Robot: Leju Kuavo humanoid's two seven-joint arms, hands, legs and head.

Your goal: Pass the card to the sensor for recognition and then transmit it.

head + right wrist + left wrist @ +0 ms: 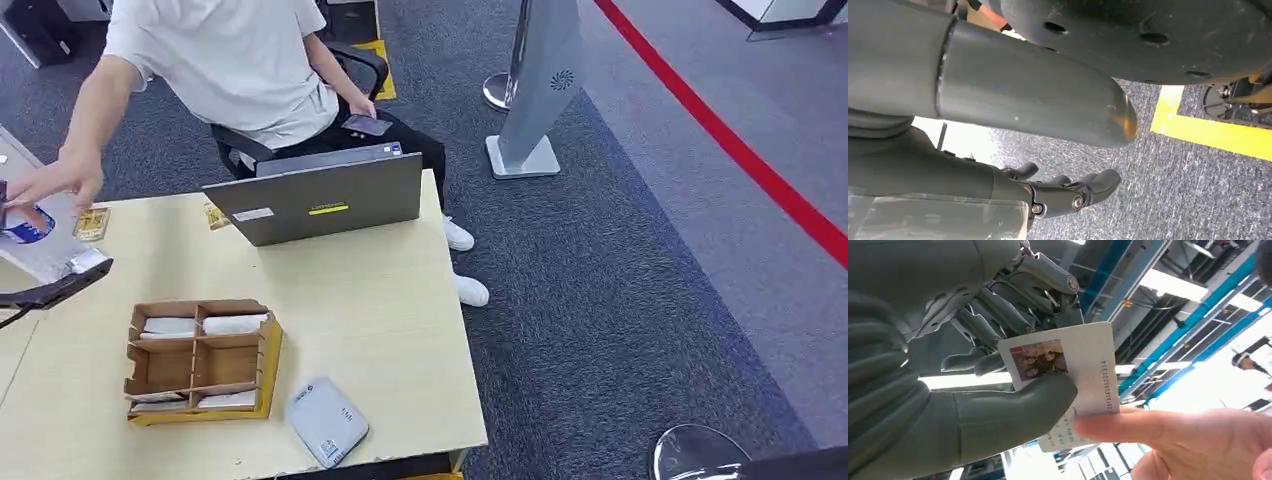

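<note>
My left hand (973,390) holds a white ID card (1083,365) with a small photo on it, pinched between the thumb and the dark fingers. A person's fingers (1158,427) grip the card's other end. In the head view the person's hand (55,185) reaches to the table's far left edge, over a blue-and-white piece (24,228). The grey-white card sensor (326,421) lies flat near the table's front edge. My right hand (1068,192) hangs over the carpet, fingers loosely bent and holding nothing.
A person in a white shirt (230,60) sits behind the table, behind an open grey laptop (320,200). A cardboard organiser (200,362) with white packets stands left of the sensor. A small gold packet (91,224) lies at the back left. A grey stand (535,90) is on the carpet.
</note>
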